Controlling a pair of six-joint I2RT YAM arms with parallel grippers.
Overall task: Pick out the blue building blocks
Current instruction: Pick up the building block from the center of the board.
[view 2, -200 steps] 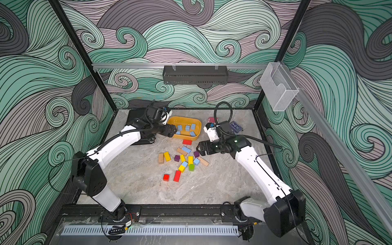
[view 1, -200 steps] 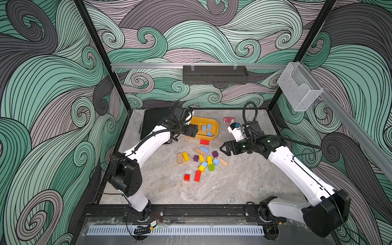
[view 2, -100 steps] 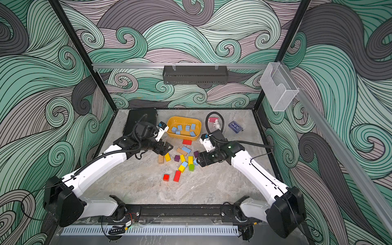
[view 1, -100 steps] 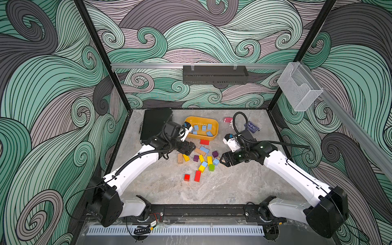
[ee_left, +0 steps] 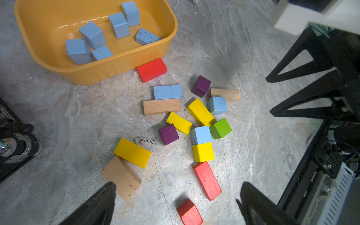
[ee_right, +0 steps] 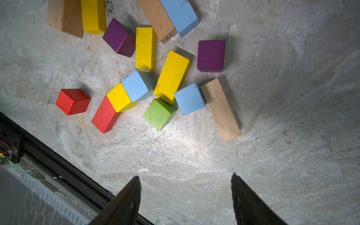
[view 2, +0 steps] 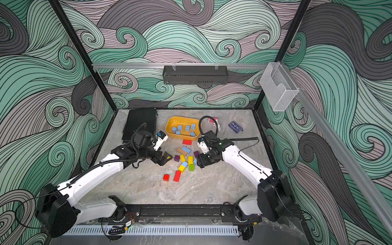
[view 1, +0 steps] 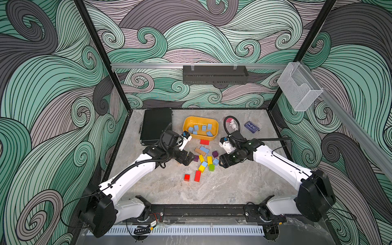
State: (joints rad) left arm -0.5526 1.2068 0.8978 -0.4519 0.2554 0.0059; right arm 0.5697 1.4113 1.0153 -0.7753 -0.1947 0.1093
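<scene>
Sky-blue and small, six blue blocks (ee_left: pixel 118 25) lie in the yellow tub (ee_left: pixel 97 72), which sits near the middle of the tabletop's (view 1: pixel 233 186) far edge. Three more lie out on the tabletop, in the loose heap of coloured blocks just in front of the tub. A blue brick (ee_left: pixel 168 92) lies alongside a wooden plank (ee_left: pixel 161 106), touching it. One blue cube (ee_left: pixel 216 105) sits between a yellow brick (ee_left: pixel 200 112) and a second plank (ee_left: pixel 225 94). Another blue cube (ee_left: pixel 200 134) touches a yellow cube (ee_left: pixel 203 152), with a green cube (ee_left: pixel 221 128) just beside it. The left jaws hang at the heap's left side, spread wide with nothing between them. The right jaws hang at the heap's right side, also parted and empty.
</scene>
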